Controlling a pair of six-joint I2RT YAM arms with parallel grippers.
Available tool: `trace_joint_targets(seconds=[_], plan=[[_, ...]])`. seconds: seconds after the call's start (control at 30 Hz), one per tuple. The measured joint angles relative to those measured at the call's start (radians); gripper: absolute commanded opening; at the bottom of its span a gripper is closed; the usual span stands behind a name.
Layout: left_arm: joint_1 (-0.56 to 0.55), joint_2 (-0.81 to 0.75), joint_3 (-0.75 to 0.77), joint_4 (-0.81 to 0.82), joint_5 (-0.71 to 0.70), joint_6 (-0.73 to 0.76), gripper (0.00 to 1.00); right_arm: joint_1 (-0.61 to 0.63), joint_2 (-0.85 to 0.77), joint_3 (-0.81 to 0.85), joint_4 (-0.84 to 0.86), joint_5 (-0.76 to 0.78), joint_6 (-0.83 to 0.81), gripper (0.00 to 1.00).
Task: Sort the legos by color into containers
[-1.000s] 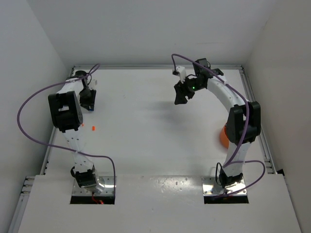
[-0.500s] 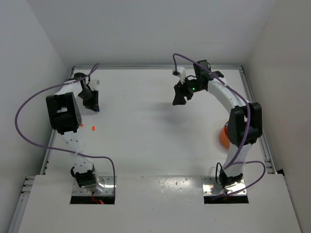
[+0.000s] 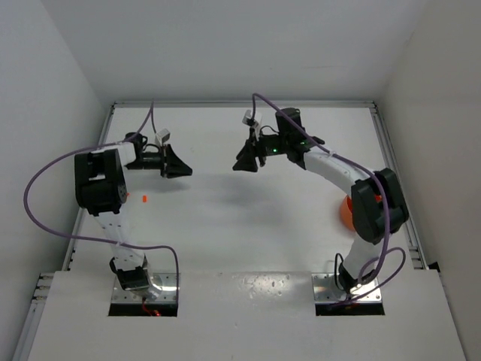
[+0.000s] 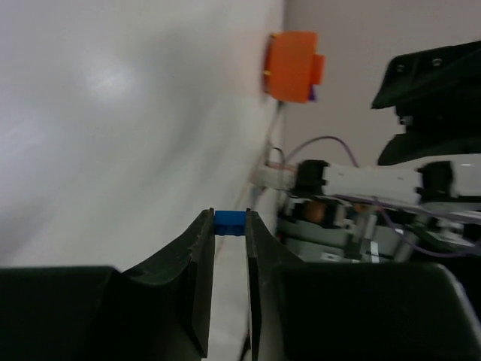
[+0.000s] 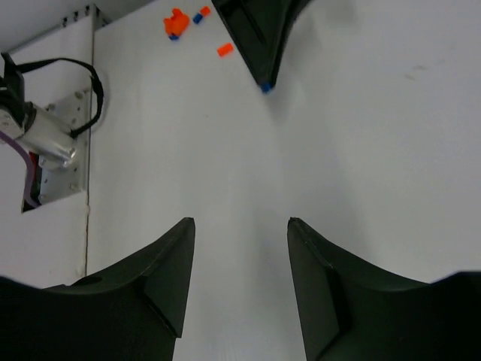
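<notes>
My left gripper (image 4: 229, 219) is clamped on a blue lego (image 4: 230, 223) at the very fingertips, holding it clear of the table (image 3: 248, 233) for the trip to the bowl (image 3: 343, 213) at far right. My right gripper (image 5: 240, 226) hangs open and empty, facing the left, perhaps to take it over.

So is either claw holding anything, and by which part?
The left claw pinches a small blue lego by its opposite sides, at the very tip. The right claw is open and empty.

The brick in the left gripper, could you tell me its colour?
Blue brick, best in left wrist view.
</notes>
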State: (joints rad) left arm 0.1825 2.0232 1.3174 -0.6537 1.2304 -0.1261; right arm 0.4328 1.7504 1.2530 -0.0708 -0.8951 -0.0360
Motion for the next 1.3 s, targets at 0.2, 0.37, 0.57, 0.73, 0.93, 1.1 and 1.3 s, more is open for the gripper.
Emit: trace_joint_targets(seconds=[0.2,0.37,0.57,0.73,0.93,1.1,1.3], plan=[[-0.018,-0.006,-0.105,0.134,0.166,-0.218,0.14,0.103,0.132,0.01,0.237,-0.009,0.143,0.52],[-0.016,-0.012,-0.105,0.166,0.209,-0.284,0.13,0.134,0.188,0.011,0.319,-0.01,0.196,0.52],[-0.023,-0.067,-0.119,0.174,0.226,-0.309,0.13,0.159,0.19,0.01,0.411,-0.01,0.213,0.55],[-0.036,-0.098,-0.141,0.174,0.232,-0.319,0.13,0.188,0.19,0.005,0.48,-0.011,0.208,0.55],[-0.065,-0.112,-0.144,0.174,0.232,-0.328,0.13,0.207,0.206,0.005,0.513,-0.015,0.196,0.51],[-0.093,-0.137,-0.149,0.174,0.233,-0.328,0.13,0.212,0.236,0.006,0.516,-0.006,0.191,0.5],[-0.11,-0.169,-0.162,0.173,0.233,-0.332,0.13,0.212,0.249,0.006,0.518,0.014,0.192,0.5]])
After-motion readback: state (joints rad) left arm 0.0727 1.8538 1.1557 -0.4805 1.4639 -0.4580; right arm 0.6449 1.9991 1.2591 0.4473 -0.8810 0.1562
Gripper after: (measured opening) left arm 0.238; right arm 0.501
